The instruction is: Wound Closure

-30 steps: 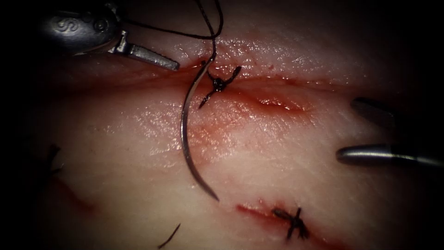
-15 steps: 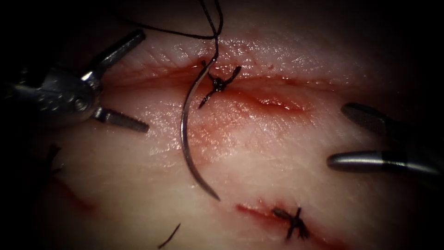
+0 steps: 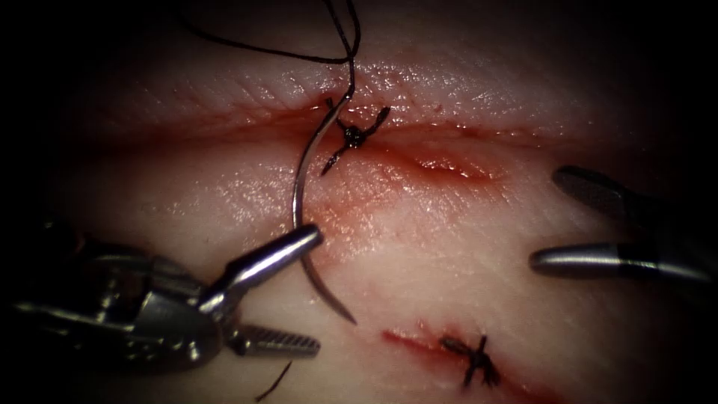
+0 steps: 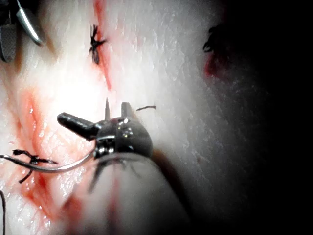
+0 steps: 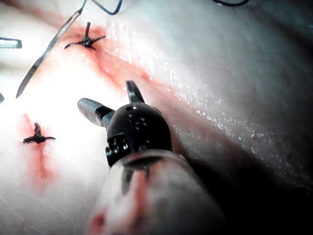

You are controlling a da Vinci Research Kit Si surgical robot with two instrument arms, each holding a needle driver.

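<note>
Steel needle [image 3: 299,202] lies free on the tissue [image 3: 449,284], swaged end at the cut [image 3: 449,161] w/ thread [image 3: 349,52], tip toward the near edge. Stiff, thin, prob. slippery: grip mid-curve. Left tool [image 3: 303,292] jaws apart, straddling the body, holding nothing; right tool [image 3: 557,217] spread, empty. Left wrist view shows the needle [image 4: 54,168] passing under the left tool [image 4: 93,115]; endoscope gives the thread run.

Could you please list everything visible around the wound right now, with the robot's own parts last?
pale pork-belly tissue: one, pinkish white, across the scene.
open cut: one, red, running left to right across the tissue.
curved steel needle: one, silvery, lying on the tissue, not in it.
black thread: one strand, from the needle's upper end upward.
knotted black stitches: three, one on the cut, one lower right, one at the left in the dark.
loose cut end of thread: one, black, below the needle.
red fluid: smears along the cut.
left tool: open, jaws straddling the needle's lower curve, holding nothing.
right tool: open, holding nothing, right of the needle.
</note>
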